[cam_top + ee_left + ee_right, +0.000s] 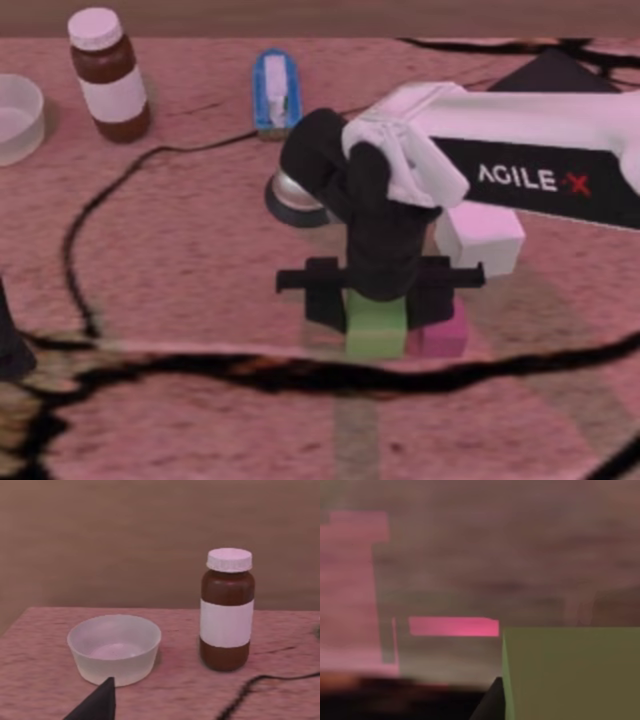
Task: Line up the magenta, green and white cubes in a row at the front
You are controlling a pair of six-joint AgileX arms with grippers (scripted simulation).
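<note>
On the pink table, right jaws straddle the green cube.

Magenta cube sits close to green cube.

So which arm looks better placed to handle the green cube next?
The right arm, probably. Its gripper hangs directly over the green cube, beside the magenta cube. The left gripper sits far off, facing a bowl and bottle.

Light is soft and even on my table, with faint shadows beneath the right arm. My right wrist view is heavily blurred: the green cube fills its lower right, edges smeared.
</note>
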